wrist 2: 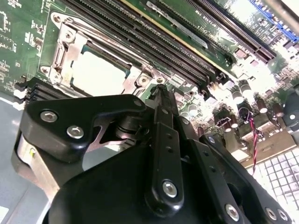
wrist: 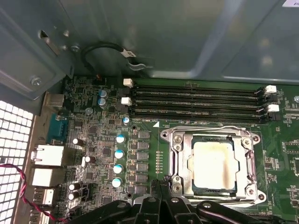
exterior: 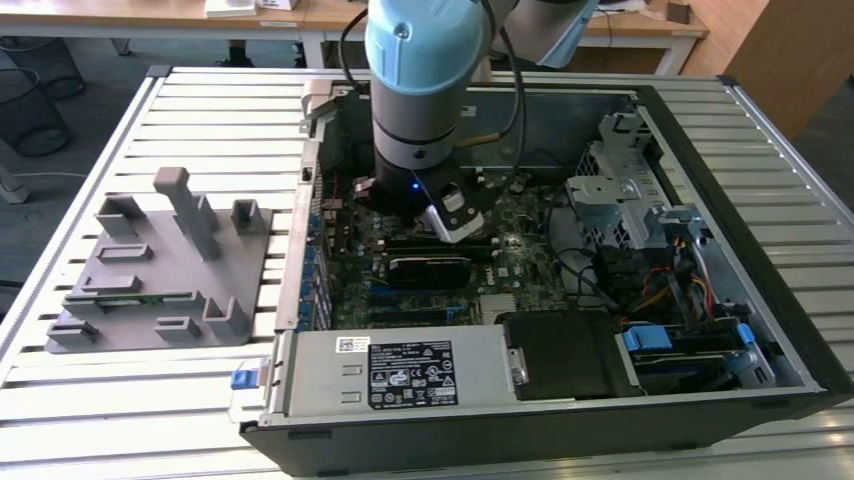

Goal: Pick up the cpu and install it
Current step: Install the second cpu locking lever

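Evidently seated: cpu (wrist: 213, 164) flat inside socket frame (wrist: 175, 140) on motherboard (wrist: 100, 149); gripper (wrist 2: 161, 91) clenched empty just beside it.

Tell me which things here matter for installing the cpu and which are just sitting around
Part of the job:
- cpu, lying in the socket frame on the motherboard
- gripper, just beside the socket

Just around:
- memory slots
- grey fixture block on the table, at the exterior view's left
- power supply
- drive cage
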You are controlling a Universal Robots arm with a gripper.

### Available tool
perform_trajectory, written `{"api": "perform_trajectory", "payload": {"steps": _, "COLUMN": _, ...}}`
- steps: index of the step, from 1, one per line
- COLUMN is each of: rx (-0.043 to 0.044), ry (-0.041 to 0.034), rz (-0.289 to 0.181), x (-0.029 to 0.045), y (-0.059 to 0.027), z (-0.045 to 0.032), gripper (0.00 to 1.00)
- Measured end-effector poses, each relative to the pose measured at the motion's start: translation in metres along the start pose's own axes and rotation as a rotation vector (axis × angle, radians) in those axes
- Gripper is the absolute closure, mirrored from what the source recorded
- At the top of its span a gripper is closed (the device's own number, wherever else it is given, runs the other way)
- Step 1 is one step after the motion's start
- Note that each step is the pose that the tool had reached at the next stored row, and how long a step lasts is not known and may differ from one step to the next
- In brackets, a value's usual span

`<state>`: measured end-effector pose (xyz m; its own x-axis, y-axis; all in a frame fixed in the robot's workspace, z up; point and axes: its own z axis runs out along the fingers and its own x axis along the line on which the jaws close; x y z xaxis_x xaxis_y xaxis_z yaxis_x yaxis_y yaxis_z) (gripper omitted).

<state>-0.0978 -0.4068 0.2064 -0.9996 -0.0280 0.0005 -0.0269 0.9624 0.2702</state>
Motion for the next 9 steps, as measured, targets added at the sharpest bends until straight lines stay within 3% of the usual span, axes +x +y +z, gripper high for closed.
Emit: {"api": "perform_trajectory", "payload": {"steps": 9, "rx": 0.0001, "ry": 0.0, "rz": 0.0, "x": 0.0, "y": 0.002, "z": -0.0071, "gripper": 0.89}}
